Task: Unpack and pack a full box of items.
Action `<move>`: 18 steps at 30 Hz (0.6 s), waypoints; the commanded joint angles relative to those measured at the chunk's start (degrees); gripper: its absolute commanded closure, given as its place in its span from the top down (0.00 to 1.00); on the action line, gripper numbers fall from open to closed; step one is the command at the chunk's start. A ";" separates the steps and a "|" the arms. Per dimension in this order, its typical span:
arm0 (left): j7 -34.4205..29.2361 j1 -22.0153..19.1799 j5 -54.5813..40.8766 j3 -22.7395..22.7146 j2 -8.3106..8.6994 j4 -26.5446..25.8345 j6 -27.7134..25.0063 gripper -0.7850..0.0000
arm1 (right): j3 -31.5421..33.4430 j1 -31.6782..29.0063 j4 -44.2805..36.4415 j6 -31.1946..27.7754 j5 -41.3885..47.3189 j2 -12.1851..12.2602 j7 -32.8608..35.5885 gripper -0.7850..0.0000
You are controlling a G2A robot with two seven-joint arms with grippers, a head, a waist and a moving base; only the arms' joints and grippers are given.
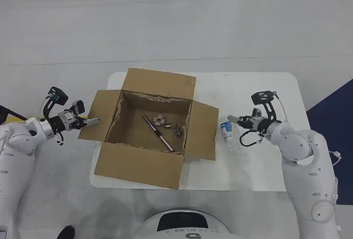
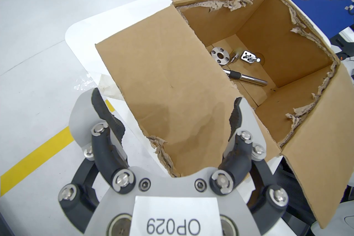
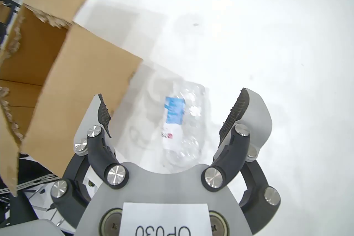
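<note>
On the white table the cardboard box stands open with all four flaps folded out, and it is our first worry. The left gripper hangs spread wide at the left flap, with the flap's torn edge between its fingers but not pinched. We judge that a push or clamp there could drag the light box or rip the flap. The right gripper is also wide open and holds nothing. It hangs over the plastic water bottle, which lies on its side on the table just beside the right flap. The bottle is round and slick, so it could roll away or squirt out from closing pads, and that flap might get caught in the grasp.

The box is plain brown corrugated board, ragged along its folds. On its floor, near one another, lie a metal rod with a dark grip, a round steel flange and a small metal bracket. All lie flat and look awkward to get fingers under. The bottle is clear and crumpled, with a blue-and-white label.
</note>
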 commanded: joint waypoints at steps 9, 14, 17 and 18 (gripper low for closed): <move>0.00 0.00 0.00 0.00 0.00 0.00 0.00 1.00 | -5.87 2.33 3.98 4.37 -9.11 0.44 7.68 1.00; 0.00 0.00 0.00 0.00 0.00 0.00 0.00 1.00 | -10.58 5.31 6.53 3.80 -11.06 0.33 10.53 1.00; 0.00 0.00 0.00 0.00 0.00 0.00 0.00 1.00 | -13.00 6.79 7.84 3.65 -11.88 0.23 11.53 1.00; 0.00 0.00 0.00 0.00 0.00 0.00 0.00 1.00 | -13.86 7.29 8.45 3.71 -12.24 0.19 12.08 1.00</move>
